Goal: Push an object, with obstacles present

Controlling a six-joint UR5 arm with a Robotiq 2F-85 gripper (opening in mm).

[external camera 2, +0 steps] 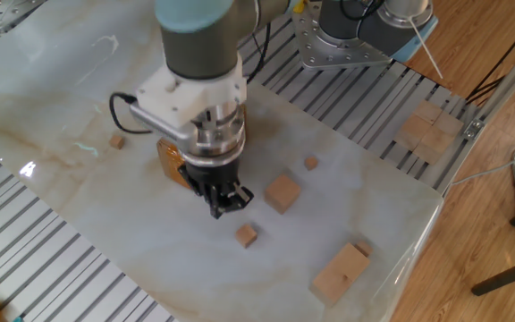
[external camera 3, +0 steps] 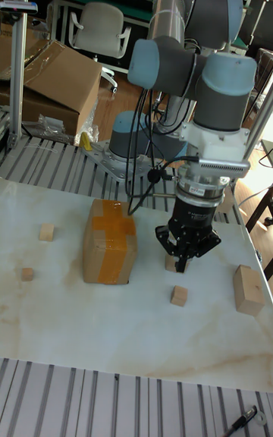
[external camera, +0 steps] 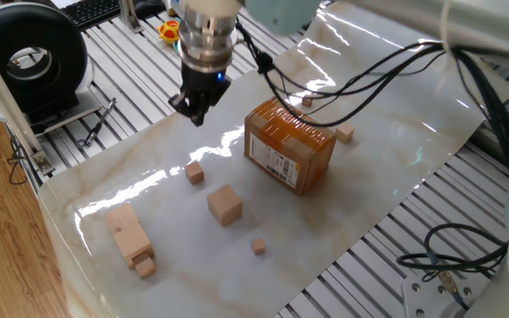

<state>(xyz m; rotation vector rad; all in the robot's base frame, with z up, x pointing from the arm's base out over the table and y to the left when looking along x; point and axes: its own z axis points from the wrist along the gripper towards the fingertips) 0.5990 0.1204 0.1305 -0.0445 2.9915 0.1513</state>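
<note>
The object, a small light-wood cube [external camera: 194, 173] [external camera 2: 247, 235] [external camera 3: 179, 296], lies alone on the marble table. My gripper [external camera: 197, 110] [external camera 2: 224, 204] [external camera 3: 184, 259] hangs above and just beyond it, raised off the surface, fingers together and holding nothing. The obstacles surround it. A taped cardboard box [external camera: 290, 146] [external camera 3: 110, 242] with a barcode label stands to one side and is mostly hidden by my arm in the other fixed view. A larger wooden cube [external camera: 224, 205] [external camera 2: 282, 192] sits close to the object, and a tiny cube [external camera: 259, 246] [external camera 2: 311, 164] lies farther off.
A long wooden block [external camera: 129, 234] [external camera 2: 340, 273] [external camera 3: 248, 289] lies near the table corner. Beyond the box are another small cube [external camera: 345, 133] [external camera 3: 47, 232] and a smaller one [external camera 2: 116, 141] [external camera 3: 27, 274]. Slatted metal rails [external camera: 369, 265] border the marble slab.
</note>
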